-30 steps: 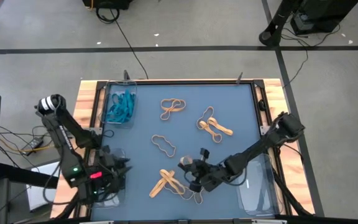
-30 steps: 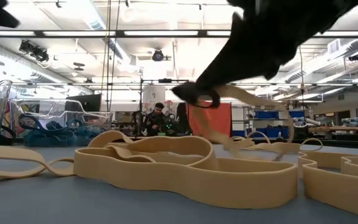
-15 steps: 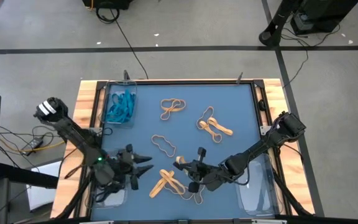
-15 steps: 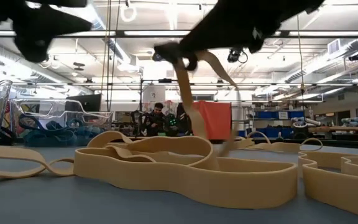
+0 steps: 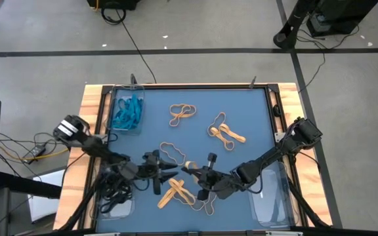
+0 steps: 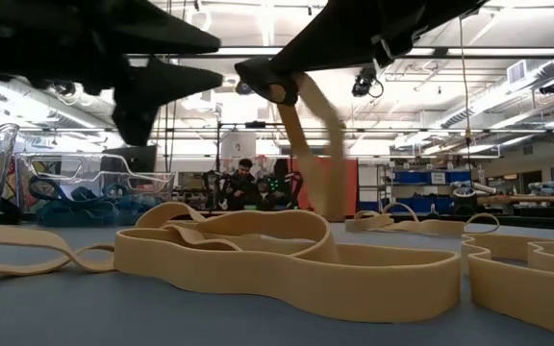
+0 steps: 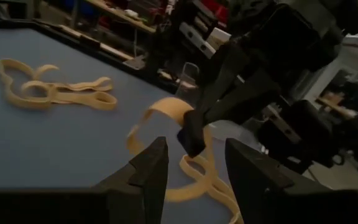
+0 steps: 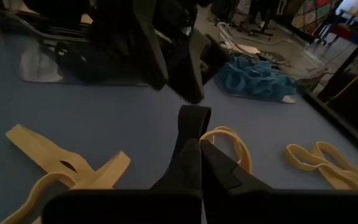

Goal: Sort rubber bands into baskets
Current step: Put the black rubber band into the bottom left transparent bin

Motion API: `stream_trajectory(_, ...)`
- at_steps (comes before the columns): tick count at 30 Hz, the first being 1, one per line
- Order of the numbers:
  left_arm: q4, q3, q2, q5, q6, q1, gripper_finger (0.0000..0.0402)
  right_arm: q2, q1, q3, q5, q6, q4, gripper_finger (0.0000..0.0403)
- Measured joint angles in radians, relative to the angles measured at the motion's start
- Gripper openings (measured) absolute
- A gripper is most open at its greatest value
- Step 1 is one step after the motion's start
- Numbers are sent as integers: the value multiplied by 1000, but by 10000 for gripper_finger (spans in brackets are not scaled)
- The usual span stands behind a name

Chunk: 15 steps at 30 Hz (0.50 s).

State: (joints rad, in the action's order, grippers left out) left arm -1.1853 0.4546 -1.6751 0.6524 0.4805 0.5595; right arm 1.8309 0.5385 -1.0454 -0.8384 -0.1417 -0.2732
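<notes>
Right now the right gripper (image 5: 190,170) is pinched shut on one tan rubber band (image 6: 308,135), holding it up off the blue table (image 5: 241,111) near the middle front. The band hangs down in a long, floppy loop, so it looks very light and soft, and it bends any way it likes. The left gripper (image 5: 171,172) is just beside it with its fingers (image 7: 151,167) apart, pointing at the hanging loop. A good place to grab is the free strip a little under the pinch. More tan bands (image 5: 180,192) lie in a tangle just under the grippers. Teal bands (image 5: 127,112) sit in the clear basket (image 5: 138,94) at the far left.
</notes>
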Motion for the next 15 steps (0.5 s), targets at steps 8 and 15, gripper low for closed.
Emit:
stream_trajectory(8, -14, 96, -109, -118, -2, -63, 163, 0, -2, 0, 11, 13, -2, 2)
stream_trajectory(15, -18, 130, -135, -141, -29, -81, 153, 0, 3, 0, 11, 10, 22, 2)
